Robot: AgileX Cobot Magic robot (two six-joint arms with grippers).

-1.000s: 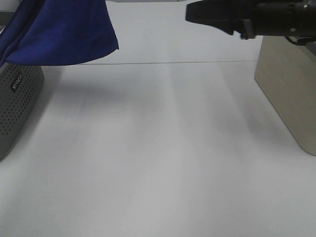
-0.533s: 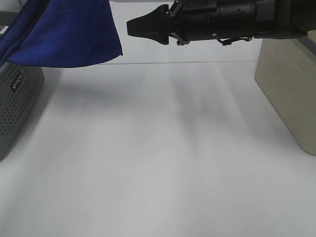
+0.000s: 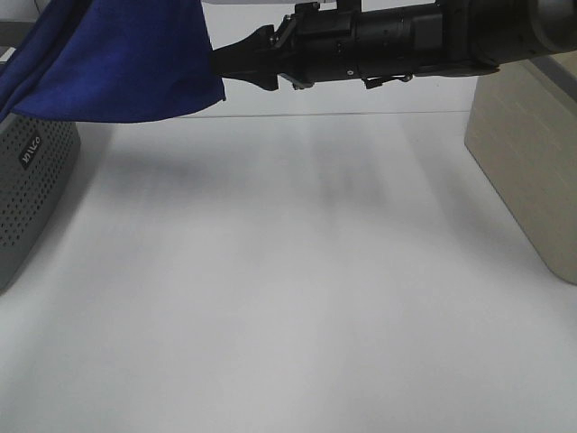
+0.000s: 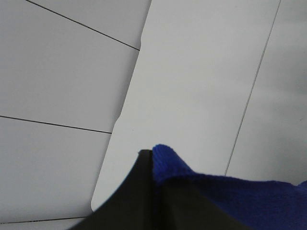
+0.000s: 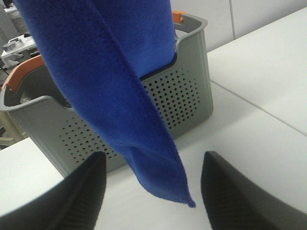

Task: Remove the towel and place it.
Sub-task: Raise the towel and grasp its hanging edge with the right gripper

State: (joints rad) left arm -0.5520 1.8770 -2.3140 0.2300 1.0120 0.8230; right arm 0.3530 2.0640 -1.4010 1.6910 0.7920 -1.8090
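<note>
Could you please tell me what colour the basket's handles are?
Orange handles on the grey perforated basket; clearest in the right wrist view.

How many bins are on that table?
2: a grey perforated basket at the left edge, beneath the hanging blue towel, and a beige bin at the right edge. Others may lie outside view.

A white counter (image 3: 288, 298) carries a grey perforated basket (image 3: 25, 194) at its left edge and a plain beige box (image 3: 532, 171) at its right edge, well apart. A thin dark seam (image 3: 361, 114) crosses the counter farther back. The basket's rim bears orange handles (image 5: 19, 72), and one end shows white lettering (image 3: 30, 152)
</note>
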